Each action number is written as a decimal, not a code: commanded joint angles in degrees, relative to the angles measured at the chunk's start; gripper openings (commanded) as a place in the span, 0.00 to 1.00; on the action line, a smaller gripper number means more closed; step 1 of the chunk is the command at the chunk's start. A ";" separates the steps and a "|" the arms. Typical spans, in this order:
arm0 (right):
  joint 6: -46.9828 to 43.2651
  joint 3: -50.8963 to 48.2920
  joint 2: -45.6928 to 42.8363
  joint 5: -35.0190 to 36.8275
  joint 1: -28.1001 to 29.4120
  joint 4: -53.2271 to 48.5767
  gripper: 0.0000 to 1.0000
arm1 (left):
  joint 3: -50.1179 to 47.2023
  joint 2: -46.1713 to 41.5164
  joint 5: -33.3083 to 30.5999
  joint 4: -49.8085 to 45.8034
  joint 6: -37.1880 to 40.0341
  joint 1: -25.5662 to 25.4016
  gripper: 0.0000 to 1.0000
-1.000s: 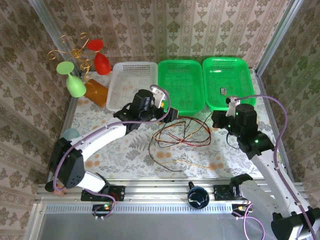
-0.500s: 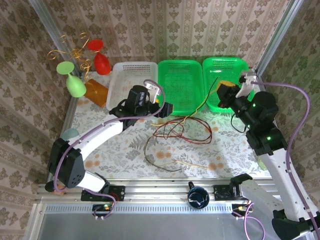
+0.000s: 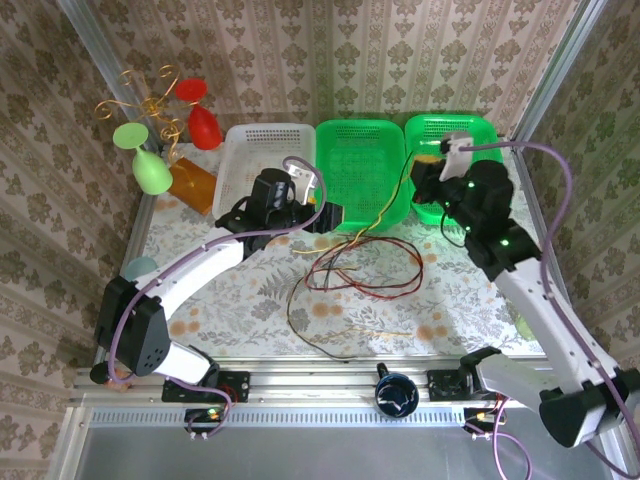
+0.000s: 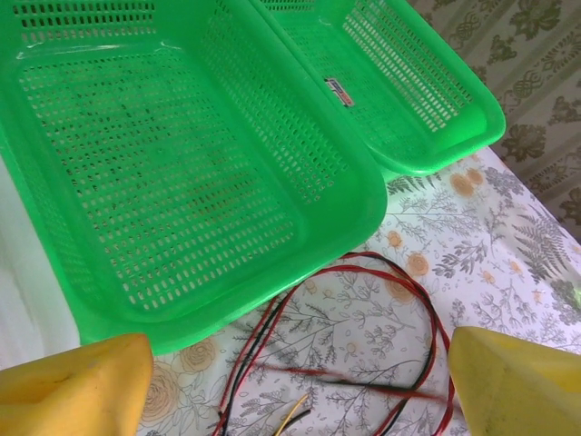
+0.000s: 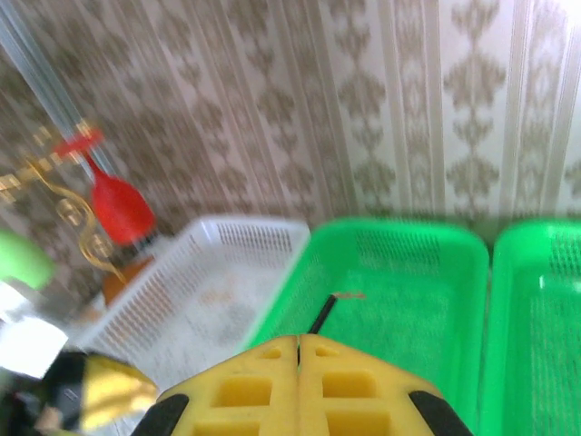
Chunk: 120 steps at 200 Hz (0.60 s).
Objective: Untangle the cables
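Overhead view: table [image 3: 230, 290] under a floral cloth, with three baskets along the 12 o'clock edge: a white basket [image 3: 262, 135], a middle green basket [image 3: 360, 130] and a right green basket [image 3: 452, 125]. The cables [image 3: 360, 272] lay in a loose red, black and olive tangle at mid-table, at 6 o'clock of the middle green basket, with one dark loop trailing toward 7 o'clock. The left gripper [image 3: 328, 218] sat at 10 o'clock of the tangle, just off that basket's near rim, jaws spread wide and holding nothing. The right gripper [image 3: 422, 165] was raised over the seam between the two green baskets. The yellow-olive cable [image 3: 395, 205] ran from it in a taut line toward 7 o'clock, down into the tangle. Left wrist view: two yellow fingers [image 4: 77, 386] stood far apart at the lower corners, so the left gripper [image 4: 295, 386] gaped empty. Red and black cables [image 4: 363, 377] curled on the cloth between the fingers, at 6 o'clock of the green basket rim [image 4: 272, 300], with one strand blurred. Right wrist view: the right gripper [image 5: 299, 350] was pressed shut, its yellow tips meeting. A thin cable end [image 5: 322, 313] with a bare tip poked out toward 1 o'clock over the green basket floor. A red glass [image 5: 113, 204] stood at 10 o'clock by the wall.
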 commanded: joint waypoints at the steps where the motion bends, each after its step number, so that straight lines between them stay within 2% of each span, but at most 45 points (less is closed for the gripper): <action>1: -0.29 -3.31 -0.09 4.20 0.37 2.29 0.00 | 0.82 -2.46 3.41 -2.01 0.66 0.01 0.85; 24: -0.34 -1.81 0.30 3.22 0.38 1.42 0.00 | 1.57 -4.48 3.41 -7.11 3.26 -0.15 0.84; 66: -1.39 1.39 2.32 2.53 0.40 -0.63 0.00 | -1.55 -13.45 -0.83 -13.21 8.13 -0.30 0.86; 120: -10.71 8.98 0.74 5.07 0.03 -7.18 0.00 | -5.23 -15.67 -2.34 -15.87 8.26 0.45 0.86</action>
